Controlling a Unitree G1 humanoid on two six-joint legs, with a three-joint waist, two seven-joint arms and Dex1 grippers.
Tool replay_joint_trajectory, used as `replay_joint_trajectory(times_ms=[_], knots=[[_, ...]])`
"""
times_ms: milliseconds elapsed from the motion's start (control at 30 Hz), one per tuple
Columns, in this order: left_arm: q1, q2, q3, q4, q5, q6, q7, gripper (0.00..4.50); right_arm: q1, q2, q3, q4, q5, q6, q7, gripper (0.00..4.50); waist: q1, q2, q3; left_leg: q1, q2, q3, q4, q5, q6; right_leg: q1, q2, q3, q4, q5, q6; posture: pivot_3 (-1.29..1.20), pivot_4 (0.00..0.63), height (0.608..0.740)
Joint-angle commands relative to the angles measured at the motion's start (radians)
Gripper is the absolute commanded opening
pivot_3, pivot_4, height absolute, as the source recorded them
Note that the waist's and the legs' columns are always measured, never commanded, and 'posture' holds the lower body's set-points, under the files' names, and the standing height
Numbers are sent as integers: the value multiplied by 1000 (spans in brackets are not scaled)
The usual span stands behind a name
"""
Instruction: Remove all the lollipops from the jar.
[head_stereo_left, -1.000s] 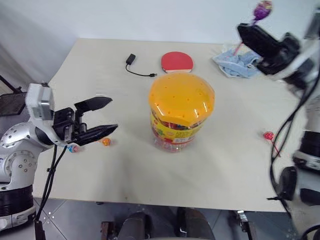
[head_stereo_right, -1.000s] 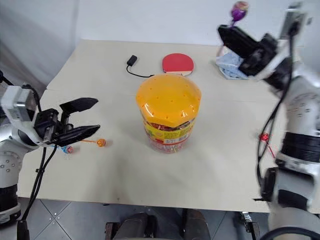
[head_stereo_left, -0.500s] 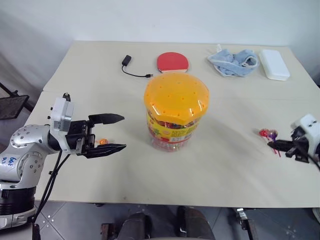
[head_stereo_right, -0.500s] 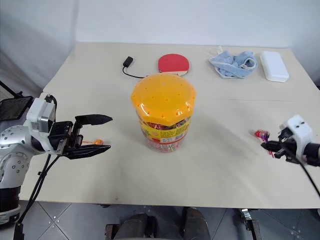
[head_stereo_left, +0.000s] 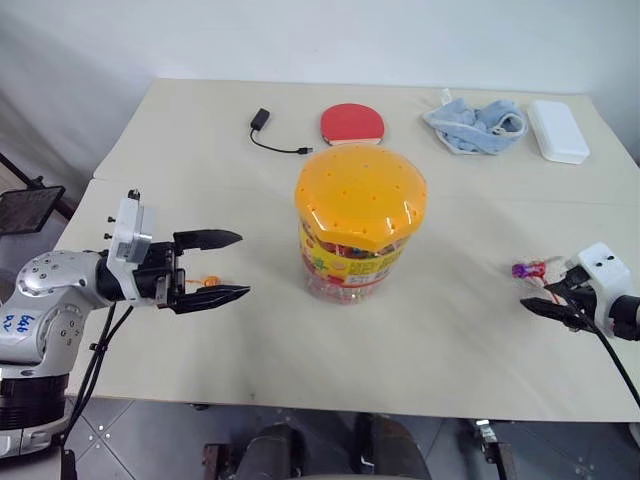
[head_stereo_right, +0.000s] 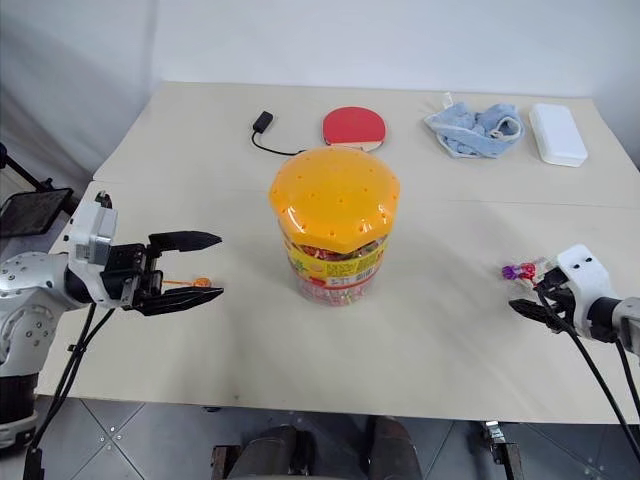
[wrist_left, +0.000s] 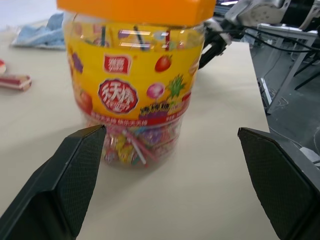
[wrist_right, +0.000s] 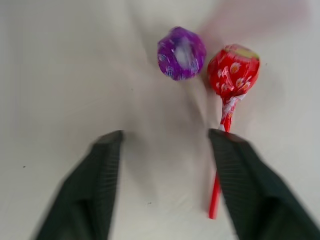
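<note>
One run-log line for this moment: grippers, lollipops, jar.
right gripper: open, empty, over table | purple lollipop: on table beside red lollipop | left gripper: open, empty, facing jar | jar: lid on

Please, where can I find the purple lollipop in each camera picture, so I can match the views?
Left eye view: purple lollipop lies on the table near the right edge, just ahead of the right gripper.
Right eye view: same spot, near the right edge.
Left wrist view: not in it.
Right wrist view: beyond the open fingers, beside the red lollipop.
Shared landmark: the red lollipop.
</note>
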Motion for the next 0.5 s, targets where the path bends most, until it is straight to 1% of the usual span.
replay_joint_trajectory(times_ms=[33,67,133,200,300,367,500], knots=[[33,30,52,-4,18,-17,16,4500,37,-16,-148,-46,64,-158,128,4174,1,0,0,0,0,0,0,0,0,0,1,0,0,0,0,0,150,740],[47,35,69,-3,20,-17,24,4500,49,-5,-194,-63,98,-199,174,4477,0,0,0,0,0,0,0,0,0,0,2,0,-1,0,0,0,150,740],[73,42,93,-2,26,-25,33,4500,41,31,-267,-85,186,-244,243,4477,0,0,0,0,0,0,-1,0,0,0,2,0,-1,0,0,0,150,740],[110,45,115,3,56,-57,44,4500,8,69,-296,-98,247,-297,292,4477,-1,0,0,0,1,-1,0,0,0,1,2,0,-2,0,0,0,150,740],[162,32,146,20,95,-117,63,4500,-24,102,-266,-149,290,-331,342,4477,-4,0,0,1,1,-1,-1,0,0,1,-1,1,-2,0,0,0,150,740],[204,16,172,21,110,-142,89,4500,-30,159,-234,-226,332,-342,346,4477,-4,0,0,1,1,-1,-1,0,0,1,-1,0,-1,0,0,0,150,740],[300,-25,216,2,130,-187,136,4500,52,261,-136,-362,298,-473,405,4477,1,0,0,1,2,-1,-1,0,-1,1,-2,0,-2,0,0,0,150,740]])
